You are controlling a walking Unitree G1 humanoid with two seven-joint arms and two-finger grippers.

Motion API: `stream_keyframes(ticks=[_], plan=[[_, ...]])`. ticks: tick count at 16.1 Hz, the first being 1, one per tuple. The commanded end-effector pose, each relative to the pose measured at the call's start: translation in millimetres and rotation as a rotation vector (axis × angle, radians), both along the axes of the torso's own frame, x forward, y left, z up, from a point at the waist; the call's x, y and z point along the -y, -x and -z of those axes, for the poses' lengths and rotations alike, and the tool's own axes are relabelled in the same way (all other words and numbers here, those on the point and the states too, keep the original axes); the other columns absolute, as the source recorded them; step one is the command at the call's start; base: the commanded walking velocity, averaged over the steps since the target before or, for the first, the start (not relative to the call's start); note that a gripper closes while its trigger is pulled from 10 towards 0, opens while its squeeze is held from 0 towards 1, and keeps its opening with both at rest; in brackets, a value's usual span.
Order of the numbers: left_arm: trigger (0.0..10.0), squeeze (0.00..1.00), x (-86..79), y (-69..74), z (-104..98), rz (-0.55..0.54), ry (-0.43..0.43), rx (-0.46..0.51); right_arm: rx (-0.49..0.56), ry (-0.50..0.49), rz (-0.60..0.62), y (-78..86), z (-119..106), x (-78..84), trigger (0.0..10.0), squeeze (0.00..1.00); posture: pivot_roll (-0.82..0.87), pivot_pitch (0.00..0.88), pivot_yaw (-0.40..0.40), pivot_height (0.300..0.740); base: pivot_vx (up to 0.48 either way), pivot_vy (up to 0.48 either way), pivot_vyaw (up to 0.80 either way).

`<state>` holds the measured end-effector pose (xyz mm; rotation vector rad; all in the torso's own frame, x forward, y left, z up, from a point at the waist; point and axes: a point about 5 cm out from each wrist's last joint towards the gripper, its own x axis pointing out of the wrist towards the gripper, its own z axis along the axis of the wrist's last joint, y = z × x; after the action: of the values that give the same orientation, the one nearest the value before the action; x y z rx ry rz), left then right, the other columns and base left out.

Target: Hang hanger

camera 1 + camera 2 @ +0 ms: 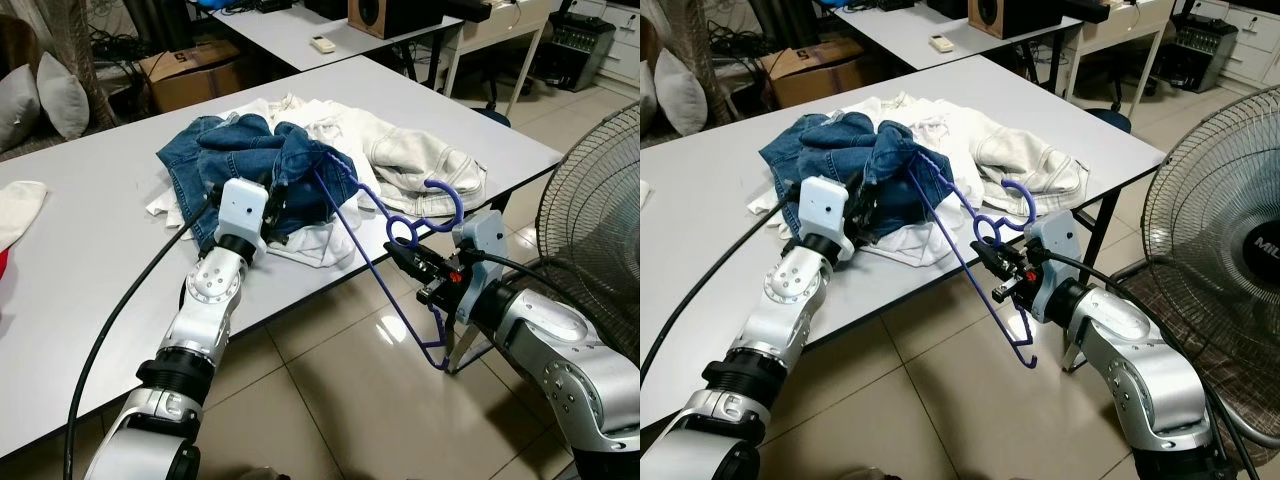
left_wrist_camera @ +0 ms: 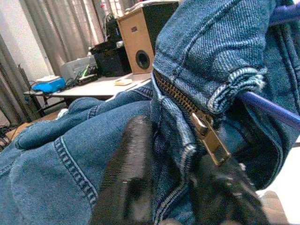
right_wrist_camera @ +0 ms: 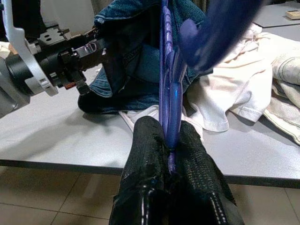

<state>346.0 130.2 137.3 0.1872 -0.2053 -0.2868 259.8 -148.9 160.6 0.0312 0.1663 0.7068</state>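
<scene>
the blue jeans are lying bunched on the grey table, with white clothes heaped just behind and beside them. the left gripper is pressing into the jeans at their near edge, its fingers clenching denim next to the brass zipper. the purple hanger is reaching from inside the jeans out past the table edge, one end buried in the denim, its hook curling up near the white clothes. the right gripper, off the table edge, is pinching the hanger tightly.
</scene>
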Motion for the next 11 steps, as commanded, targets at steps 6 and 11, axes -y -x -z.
stream_keyframes(ticks=[6, 11], plan=[[0.0, 0.00, -16.7, -4.9, -13, -0.013, 0.014, 0.065, 0.031, -0.019, -0.019, -2.5, -8, -3.9, 10.0, 0.00, -0.22, 0.000, 0.090, 0.740, 0.000, 0.000, 0.00], [0.0, 0.00, -61.7, -17.0, -62, -0.104, -0.021, 0.193, 0.070, 0.009, -0.040, -21.6, -12, -10.4, 10.0, 0.00, -0.21, 0.000, 0.104, 0.740, 0.000, 0.000, 0.00]])
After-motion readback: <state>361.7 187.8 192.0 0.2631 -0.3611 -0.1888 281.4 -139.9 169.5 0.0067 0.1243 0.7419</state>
